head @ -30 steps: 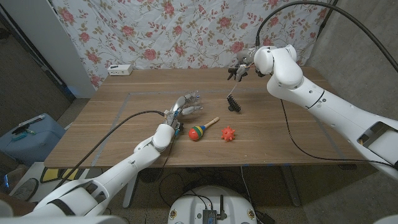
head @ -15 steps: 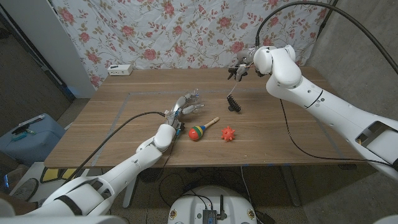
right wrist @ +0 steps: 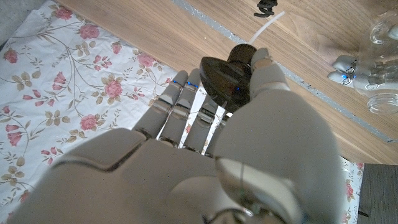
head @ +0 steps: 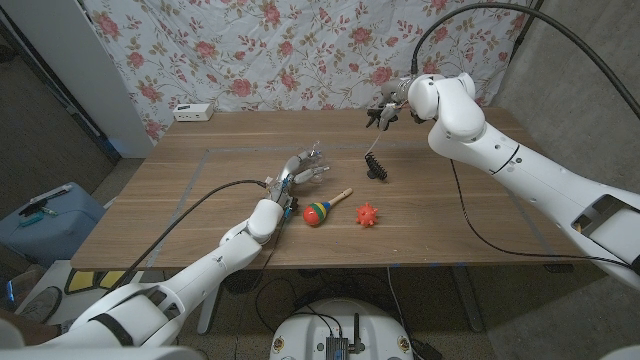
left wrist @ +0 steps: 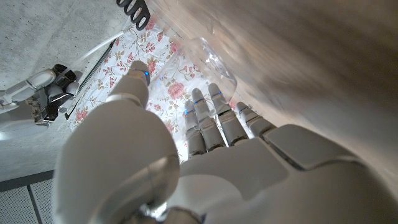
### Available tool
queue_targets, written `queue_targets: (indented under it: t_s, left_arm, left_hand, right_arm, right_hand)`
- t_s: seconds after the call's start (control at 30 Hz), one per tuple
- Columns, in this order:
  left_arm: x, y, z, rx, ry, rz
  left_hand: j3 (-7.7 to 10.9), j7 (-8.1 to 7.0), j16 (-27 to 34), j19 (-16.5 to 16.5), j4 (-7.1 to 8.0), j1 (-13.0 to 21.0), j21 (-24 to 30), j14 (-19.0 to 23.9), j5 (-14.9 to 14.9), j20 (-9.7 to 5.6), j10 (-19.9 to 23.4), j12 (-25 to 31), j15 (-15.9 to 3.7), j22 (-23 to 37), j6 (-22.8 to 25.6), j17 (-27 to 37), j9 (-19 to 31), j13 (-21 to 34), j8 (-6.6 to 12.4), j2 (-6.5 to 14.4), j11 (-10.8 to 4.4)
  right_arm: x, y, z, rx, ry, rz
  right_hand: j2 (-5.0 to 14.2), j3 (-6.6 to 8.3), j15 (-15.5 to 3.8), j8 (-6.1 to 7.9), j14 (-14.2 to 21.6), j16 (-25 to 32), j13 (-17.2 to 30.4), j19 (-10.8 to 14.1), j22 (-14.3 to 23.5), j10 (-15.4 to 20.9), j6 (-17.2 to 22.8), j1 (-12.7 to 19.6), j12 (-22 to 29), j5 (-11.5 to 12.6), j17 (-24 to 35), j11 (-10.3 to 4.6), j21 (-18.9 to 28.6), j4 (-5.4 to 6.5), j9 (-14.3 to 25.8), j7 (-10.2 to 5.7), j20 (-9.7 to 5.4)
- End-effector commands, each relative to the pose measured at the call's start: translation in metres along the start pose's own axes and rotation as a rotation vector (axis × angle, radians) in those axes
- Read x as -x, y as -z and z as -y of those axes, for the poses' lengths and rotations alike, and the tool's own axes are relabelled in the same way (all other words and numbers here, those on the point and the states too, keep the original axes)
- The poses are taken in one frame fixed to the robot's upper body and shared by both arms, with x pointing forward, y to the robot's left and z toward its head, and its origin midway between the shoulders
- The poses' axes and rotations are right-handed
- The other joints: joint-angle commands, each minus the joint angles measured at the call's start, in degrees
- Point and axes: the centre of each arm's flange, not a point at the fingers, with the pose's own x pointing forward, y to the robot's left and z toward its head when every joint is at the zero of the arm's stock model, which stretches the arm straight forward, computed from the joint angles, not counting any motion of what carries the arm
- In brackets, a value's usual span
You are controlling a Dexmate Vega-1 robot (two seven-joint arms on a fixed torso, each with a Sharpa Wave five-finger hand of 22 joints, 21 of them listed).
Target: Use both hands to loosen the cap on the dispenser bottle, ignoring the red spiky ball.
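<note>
Head view: near the table's (head: pixel 180 215) front edge lie the maraca (head: pixel 322 211) and the red spiky ball (head: pixel 367 214). Left hand (head: pixel 300 172) grips the clear bottle (head: pixel 311 158) mid-table. Farther back, right hand (head: pixel 388 108) pinches the black cap (right wrist: pixel 225 76), its pump tube hanging above the table.
</note>
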Motion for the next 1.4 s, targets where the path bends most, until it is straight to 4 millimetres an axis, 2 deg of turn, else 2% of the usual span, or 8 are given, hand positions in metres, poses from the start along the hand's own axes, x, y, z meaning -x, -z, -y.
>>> queue_targets:
  t_s: [0.03, 0.43, 1.4]
  left_arm:
    - [0.006, 0.0, 0.002, -0.005, 0.017, -0.025]
    - [0.012, -0.001, -0.002, -0.024, 0.023, -0.034]
    - [0.019, 0.008, -0.002, -0.025, 0.037, -0.068]
  left_hand:
    - [0.23, 0.15, 0.2, -0.7, 0.81, -3.1, 0.0, -0.4, -0.3, 0.02, -0.1, -0.2, -5.6, 0.3, 0.3, 0.2, 0.1, -0.2, -0.3, 2.2, -0.01]
    - [-0.04, 0.48, 0.2, -1.5, 1.72, -4.9, 0.3, -0.6, -0.3, 0.44, 0.0, -0.3, -5.22, 0.3, 0.8, 0.3, 0.1, -0.6, -0.74, 2.7, 0.44]
    - [-0.02, -0.6, -0.2, -2.0, 1.67, -6.3, 0.7, -2.8, -0.3, 0.82, -1.9, -1.1, -5.45, 0.3, -0.1, 0.1, 0.1, -1.1, -2.15, 3.2, -0.4]
  right_arm:
    - [0.001, 0.002, -0.003, -0.014, 0.005, -0.001]
    - [0.002, 0.004, -0.006, -0.036, 0.009, 0.003]
    - [0.003, 0.015, -0.026, -0.108, 0.051, -0.075]
  right_hand:
    - [0.86, -0.08, -8.54, 0.01, 0.6, 0.0, 0.1, -0.1, 0.1, 3.1, 0.5, 0.5, 0.2, 0.2, 0.2, -2.96, 0.0, 0.27, 0.1, -0.08, 0.19]
    - [0.94, -0.15, -8.49, -0.04, 0.6, 0.0, 0.1, -0.1, 0.1, 3.1, 0.6, 0.4, 0.1, 0.1, 0.2, -2.96, 0.0, 0.34, 0.2, -0.08, 0.23]
    - [0.92, -0.12, -8.52, -0.29, 0.7, -0.2, 0.3, -0.1, 0.1, 3.1, 0.5, 0.0, 0.0, 0.1, 0.2, -2.94, 0.0, 0.47, 0.2, -0.08, 0.28]
